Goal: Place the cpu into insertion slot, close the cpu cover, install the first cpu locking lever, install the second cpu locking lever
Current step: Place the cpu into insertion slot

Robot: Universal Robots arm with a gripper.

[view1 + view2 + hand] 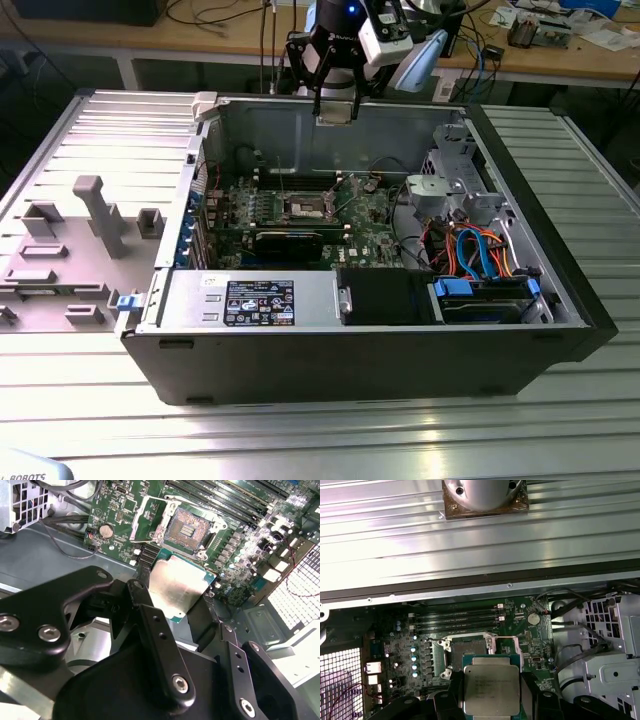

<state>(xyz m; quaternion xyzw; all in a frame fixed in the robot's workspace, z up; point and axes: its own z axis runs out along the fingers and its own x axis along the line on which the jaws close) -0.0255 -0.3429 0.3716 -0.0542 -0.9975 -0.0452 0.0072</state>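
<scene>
In the first wrist view the cpu hides part of the insertion slot from you; fingers of the tool cover two cpu edges.

Quick tally as we look in: one cpu, one insertion slot, one gripper, one round coin battery, one long black expansion card, one green motherboard, one silver power supply box, and one open computer case on one ribbed metal bench.
</scene>
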